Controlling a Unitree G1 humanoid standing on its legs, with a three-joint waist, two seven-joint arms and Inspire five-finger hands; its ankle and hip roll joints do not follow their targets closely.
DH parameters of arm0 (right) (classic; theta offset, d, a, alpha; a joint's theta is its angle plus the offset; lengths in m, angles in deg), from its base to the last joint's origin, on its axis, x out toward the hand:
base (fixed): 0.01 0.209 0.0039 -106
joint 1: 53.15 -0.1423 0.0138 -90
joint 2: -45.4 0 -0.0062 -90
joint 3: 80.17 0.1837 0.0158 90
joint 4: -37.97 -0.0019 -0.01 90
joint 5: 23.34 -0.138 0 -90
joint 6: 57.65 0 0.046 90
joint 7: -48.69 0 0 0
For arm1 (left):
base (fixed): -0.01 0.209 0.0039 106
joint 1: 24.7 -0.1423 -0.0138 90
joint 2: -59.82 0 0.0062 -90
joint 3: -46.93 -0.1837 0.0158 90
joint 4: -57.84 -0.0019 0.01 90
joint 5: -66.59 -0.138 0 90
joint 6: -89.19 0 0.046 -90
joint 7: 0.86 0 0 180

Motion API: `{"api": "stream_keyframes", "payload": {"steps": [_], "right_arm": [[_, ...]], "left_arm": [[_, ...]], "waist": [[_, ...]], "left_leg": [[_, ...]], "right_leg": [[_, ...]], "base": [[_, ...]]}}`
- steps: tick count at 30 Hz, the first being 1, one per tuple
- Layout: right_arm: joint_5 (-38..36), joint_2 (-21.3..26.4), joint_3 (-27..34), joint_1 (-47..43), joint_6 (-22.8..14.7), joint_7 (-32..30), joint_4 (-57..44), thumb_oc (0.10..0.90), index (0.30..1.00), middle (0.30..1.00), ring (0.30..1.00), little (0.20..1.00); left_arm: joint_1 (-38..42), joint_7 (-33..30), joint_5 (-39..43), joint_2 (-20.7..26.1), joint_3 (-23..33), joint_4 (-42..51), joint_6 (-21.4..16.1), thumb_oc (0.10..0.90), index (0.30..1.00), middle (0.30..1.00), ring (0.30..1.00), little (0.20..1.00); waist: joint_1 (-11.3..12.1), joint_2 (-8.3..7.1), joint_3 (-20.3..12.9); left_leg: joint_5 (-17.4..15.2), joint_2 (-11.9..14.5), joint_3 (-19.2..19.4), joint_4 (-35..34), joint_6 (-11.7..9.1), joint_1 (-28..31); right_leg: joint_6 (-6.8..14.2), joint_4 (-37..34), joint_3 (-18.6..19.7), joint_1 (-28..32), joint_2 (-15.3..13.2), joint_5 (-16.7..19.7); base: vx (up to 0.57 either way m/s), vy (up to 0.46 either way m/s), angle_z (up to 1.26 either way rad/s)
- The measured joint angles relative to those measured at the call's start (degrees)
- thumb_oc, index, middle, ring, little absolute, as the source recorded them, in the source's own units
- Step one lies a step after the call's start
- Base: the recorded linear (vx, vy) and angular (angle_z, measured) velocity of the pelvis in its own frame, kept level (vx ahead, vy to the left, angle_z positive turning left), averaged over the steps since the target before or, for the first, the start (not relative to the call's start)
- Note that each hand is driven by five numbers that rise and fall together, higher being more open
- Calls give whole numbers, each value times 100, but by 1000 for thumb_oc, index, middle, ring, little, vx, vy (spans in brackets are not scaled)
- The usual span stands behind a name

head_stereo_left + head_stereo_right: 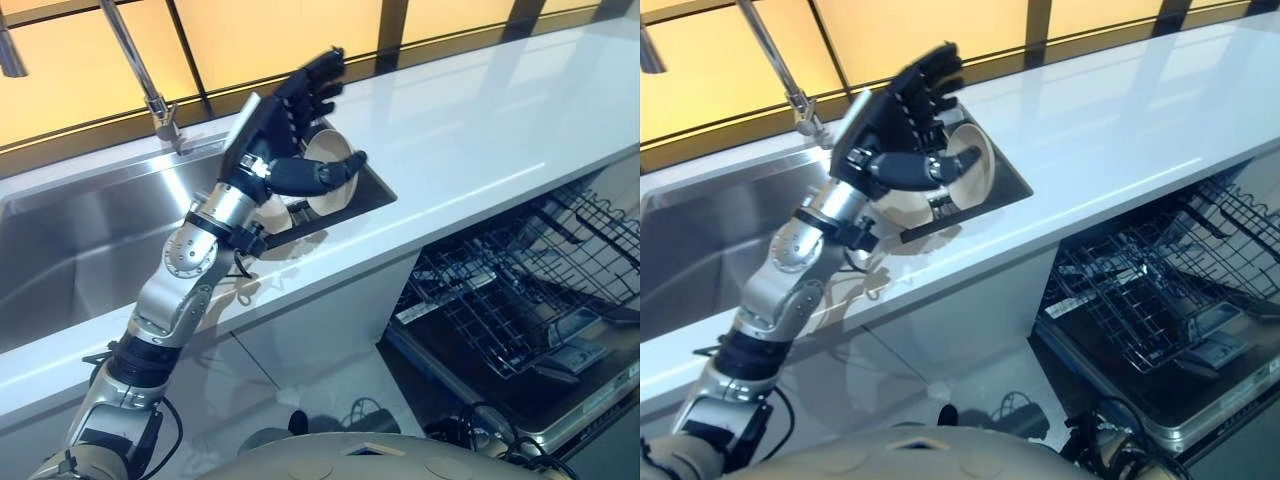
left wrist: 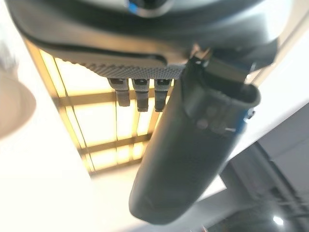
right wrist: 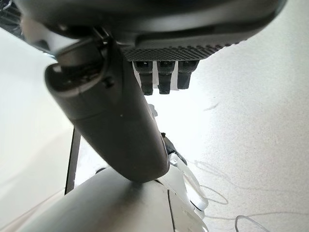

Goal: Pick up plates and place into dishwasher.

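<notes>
1. Fingers (image 1: pixel 318 82) of my left hand (image 1: pixel 285 125) spread loosely above the plates (image 1: pixel 335 165), gripping nothing; my thumb reaches across the front plate's face. The plates stand on edge in a dark rack (image 1: pixel 360 195) just beneath my fingertips.
2. From the right eye, the dishwasher rack (image 1: pixel 1160 290) lies well off toward my thumb side, lower down.
3. At my left wrist, the fingers show relaxed.
4. My right hand (image 3: pixel 120 121) hangs with fingers loose and nothing in them, the farther hand.

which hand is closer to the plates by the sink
Left. The left hand is raised right at the plates at the sink's corner, thumb across them. The right hand appears in its wrist view, away from them.
</notes>
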Motion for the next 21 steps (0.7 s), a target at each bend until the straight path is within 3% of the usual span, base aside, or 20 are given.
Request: {"api": "stream_keyframes", "payload": {"steps": [7,16,21], "right_arm": [[19,71,-13,75,15,161,-161,800,900,900,900,900],[25,186,-43,313,97,176,-612,800,900,900,900,900],[25,186,-37,311,-12,176,-525,800,900,900,900,900]], "left_arm": [[0,-75,-357,676,61,-93,129,800,900,900,900,900],[0,-149,-744,722,346,-708,239,800,900,900,900,900],[0,-188,-942,1152,410,-1175,454,800,900,900,900,900]], "waist": [[46,12,-18],[112,27,-22],[132,28,-21]], "left_leg": [[9,-8,-36,-11,5,-4],[59,-65,-190,-14,7,-72],[62,-64,-248,-22,11,-92]], "right_leg": [[0,0,-32,14,-1,1],[0,-1,-157,4,-6,-1],[1,-1,-200,3,-10,-2]], "base": [[14,35,3],[11,42,8],[10,23,5]]}}
